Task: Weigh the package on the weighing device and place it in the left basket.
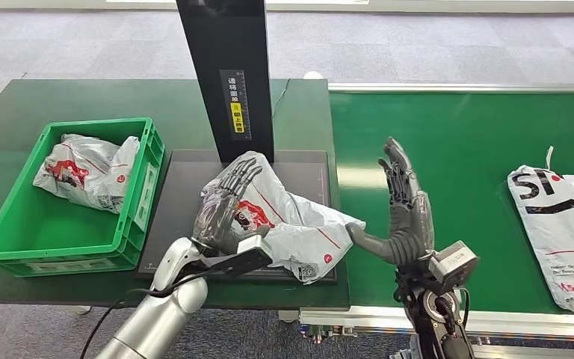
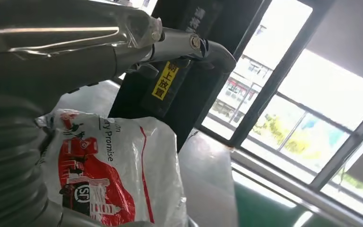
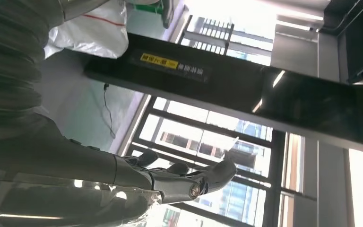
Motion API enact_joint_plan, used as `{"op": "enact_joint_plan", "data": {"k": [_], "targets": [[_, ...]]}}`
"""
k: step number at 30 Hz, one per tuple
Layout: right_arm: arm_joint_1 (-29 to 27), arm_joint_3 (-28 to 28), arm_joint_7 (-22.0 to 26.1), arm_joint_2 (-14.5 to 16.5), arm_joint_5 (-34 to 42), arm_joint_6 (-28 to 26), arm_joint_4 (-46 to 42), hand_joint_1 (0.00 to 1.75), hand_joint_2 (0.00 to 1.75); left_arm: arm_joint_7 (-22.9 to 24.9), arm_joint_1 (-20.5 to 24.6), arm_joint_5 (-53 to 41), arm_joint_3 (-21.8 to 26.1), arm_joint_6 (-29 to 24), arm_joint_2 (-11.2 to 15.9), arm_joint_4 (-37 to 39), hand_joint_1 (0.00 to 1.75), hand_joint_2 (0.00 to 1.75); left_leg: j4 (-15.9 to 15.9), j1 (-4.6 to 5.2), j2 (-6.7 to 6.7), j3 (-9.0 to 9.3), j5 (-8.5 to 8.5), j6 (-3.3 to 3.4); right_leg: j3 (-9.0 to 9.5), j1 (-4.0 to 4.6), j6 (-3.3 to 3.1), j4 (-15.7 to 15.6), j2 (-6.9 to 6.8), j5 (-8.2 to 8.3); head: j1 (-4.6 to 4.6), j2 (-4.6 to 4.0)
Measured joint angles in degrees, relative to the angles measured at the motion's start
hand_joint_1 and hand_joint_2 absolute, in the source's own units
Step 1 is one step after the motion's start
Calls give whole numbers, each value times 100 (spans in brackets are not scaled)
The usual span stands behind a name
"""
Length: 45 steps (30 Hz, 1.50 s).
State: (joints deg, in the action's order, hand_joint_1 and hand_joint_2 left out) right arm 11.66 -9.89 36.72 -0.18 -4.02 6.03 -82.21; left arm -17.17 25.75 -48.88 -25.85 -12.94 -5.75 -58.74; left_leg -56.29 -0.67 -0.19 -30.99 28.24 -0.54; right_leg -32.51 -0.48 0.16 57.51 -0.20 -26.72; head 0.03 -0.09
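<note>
Packages number three: one on the scale (image 1: 194, 168) (left hand (image 1: 224, 206) pressing, fingers spread), right hand (image 1: 403, 202) empty, splayed.

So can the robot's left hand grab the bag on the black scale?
Probably yes. The left hand is already up against the package on the weighing device, fingers spread, with nothing between them.

A second white parcel (image 1: 560, 232) lies on the green conveyor belt (image 1: 456, 142), well right of the black post (image 1: 228, 75).
</note>
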Motion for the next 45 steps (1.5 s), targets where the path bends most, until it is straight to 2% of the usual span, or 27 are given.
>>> {"op": "enact_joint_plan", "data": {"k": [4, 9, 10, 13, 14, 18, 22, 31, 38, 42, 45], "targets": [[-29, 170, -14, 85, -196, -56, -50, 0, 175, 427, 662, -577, -260, 293, -70, 974, 0, 175, 0, 0, 0, -1, 0, 0, -2, 0, 0, 0, 1, 0, -1, 1], [-75, 240, -33, 122, -471, -171, -57, 0, 175, 980, 1297, -1026, -549, 1104, -226, 1956, 0, 175, 0, 0, 0, -3, 0, 0, -3, 0, 0, 0, 0, 0, -1, 0], [-92, 254, -40, 123, -497, -184, -65, 0, 175, 1093, 1400, -1069, -589, 1292, -260, 2121, 15, 175, 0, 0, -1, -4, 0, 0, -2, 0, 0, 0, 0, 0, -1, 0], [-117, 316, -80, 134, -544, -210, -88, 0, 175, 1309, 1680, -1150, -677, 1780, -361, 2552, 146, 175, 0, 0, -3, -4, 0, 0, 0, 0, 0, 0, 0, 0, -1, 1], [-116, 340, -96, 137, -546, -220, -91, 0, 175, 1314, 1749, -1153, -695, 1878, -389, 2662, 174, 175, 0, 0, -4, -4, 0, 0, 1, 0, 0, 0, 0, 0, -1, 1], [-110, 418, -134, 138, -546, -244, -96, 0, 175, 1282, 1928, -1157, -746, 2067, -456, 2984, 172, 175, 0, 0, -8, 0, -1, 1, 6, 0, 0, 0, -2, 0, 0, 0], [-147, 469, -143, 138, -547, -244, -113, 0, 175, 1202, 1997, -1175, -757, 1914, -493, 3109, 173, 175, 0, 0, -6, 4, -1, 1, 9, 0, 1, 0, -1, 1, -1, 1], [-274, 504, -144, 138, -585, -244, -194, 0, 175, 864, 1930, -1041, -746, 1312, -502, 3133, 175, 175, 0, 0, -5, 0, -1, 1, 3, 0, 1, 0, -1, 0, -1, 1], [-349, 532, -144, 128, -583, -170, -249, 0, 175, 550, 1702, -931, -717, 413, -469, 2778, 175, 175, 0, 0, -5, -3, -1, 1, 2, 0, 1, 0, -1, 0, 0, 0], [-383, 545, -143, 93, -560, -154, -288, 0, 175, 303, 1483, -795, -665, -86, -399, 2250, 175, 0, 0, 0, -5, -5, -1, 1, -1, 0, 1, 0, -1, 0, -1, 1], [-398, 553, -143, 54, -513, -151, -295, 0, 175, 180, 1294, -730, -637, -458, -312, 1762, 175, 0, 0, 0, -5, -7, -1, 1, -2, 0, 1, 0, -1, 0, -1, 0]]}}
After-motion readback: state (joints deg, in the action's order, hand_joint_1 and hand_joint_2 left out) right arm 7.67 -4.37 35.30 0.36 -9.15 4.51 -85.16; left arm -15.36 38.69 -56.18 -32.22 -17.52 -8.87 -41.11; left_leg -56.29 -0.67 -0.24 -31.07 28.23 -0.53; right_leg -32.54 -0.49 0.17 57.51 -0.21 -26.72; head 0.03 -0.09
